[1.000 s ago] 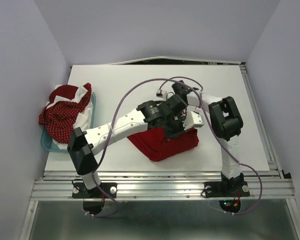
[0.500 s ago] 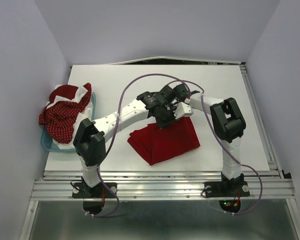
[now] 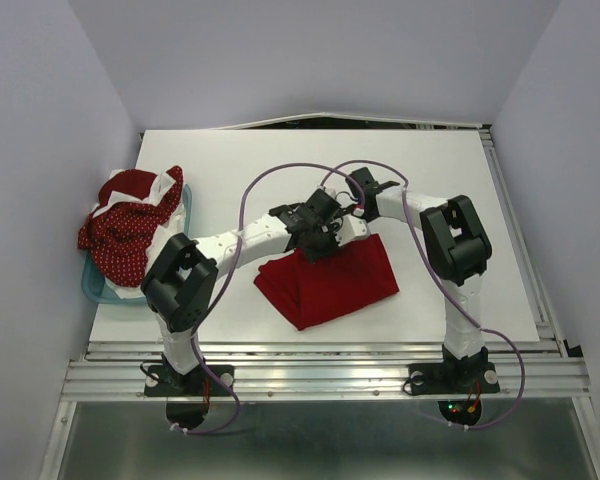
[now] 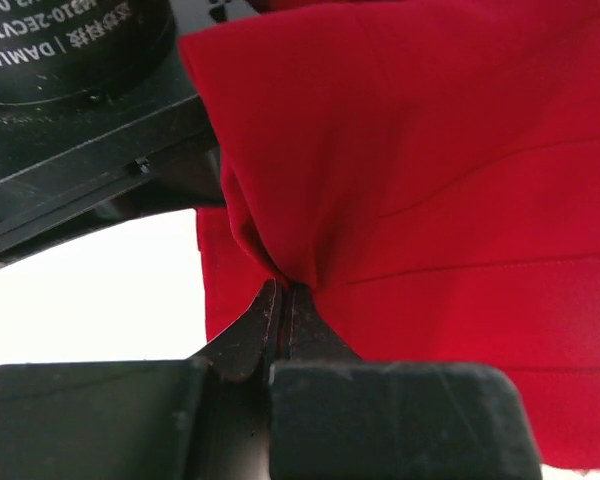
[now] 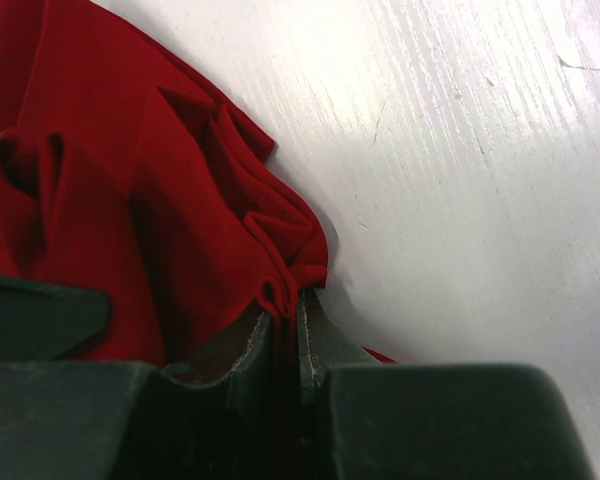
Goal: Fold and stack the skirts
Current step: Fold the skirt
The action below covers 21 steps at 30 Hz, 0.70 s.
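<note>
From above: lilac walls (image 3: 40, 120) enclose a white table (image 3: 450, 180); the red skirt (image 3: 330, 280) lies folded, a teal tub (image 3: 93, 287) of dotted skirts (image 3: 120, 240) left of it.
Left wrist: left gripper (image 4: 283, 300) pinches the red skirt.
Right wrist: right gripper (image 5: 285, 310) clamps its bunched fold beside the scuffed table.

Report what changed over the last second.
The left arm moved toward the far side of the table. That pulled the red skirt from a raised bunch into a flatter folded sheet. The left gripper and right gripper pinch its far edge, close together. Nothing was visibly let go. The dotted skirt stayed heaped over the teal tub on the left.
</note>
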{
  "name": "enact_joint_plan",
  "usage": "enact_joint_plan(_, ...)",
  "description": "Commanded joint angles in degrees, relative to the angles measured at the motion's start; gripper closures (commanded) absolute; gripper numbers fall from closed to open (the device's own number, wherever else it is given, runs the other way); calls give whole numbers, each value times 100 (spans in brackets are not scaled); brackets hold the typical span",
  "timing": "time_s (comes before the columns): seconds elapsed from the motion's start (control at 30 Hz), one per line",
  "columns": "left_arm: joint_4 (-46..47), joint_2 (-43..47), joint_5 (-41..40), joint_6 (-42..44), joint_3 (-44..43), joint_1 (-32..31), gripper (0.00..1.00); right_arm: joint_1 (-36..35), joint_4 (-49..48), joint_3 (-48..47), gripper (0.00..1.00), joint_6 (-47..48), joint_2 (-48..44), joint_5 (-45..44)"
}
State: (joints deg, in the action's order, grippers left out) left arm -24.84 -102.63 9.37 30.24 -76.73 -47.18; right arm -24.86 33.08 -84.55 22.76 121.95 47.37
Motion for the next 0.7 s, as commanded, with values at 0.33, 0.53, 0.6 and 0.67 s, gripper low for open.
enact_joint_plan(0.33, 1552, 120, -875, 360, 650, 33, 100, -71, 67, 27, 90, 79, -101, 334)
enact_joint_plan(0.53, 1833, -81, -1173, 351, 940, 33, 100, -71, 129, -44, 89, 97, -57, 211)
enact_joint_plan(0.6, 1999, -134, -1218, 377, 1054, 42, 100, -71, 137, -44, 89, 97, -66, 141)
enact_joint_plan(0.67, 2062, -240, -1209, 377, 1186, 33, 100, -71, 137, -52, 88, 62, -75, -26)
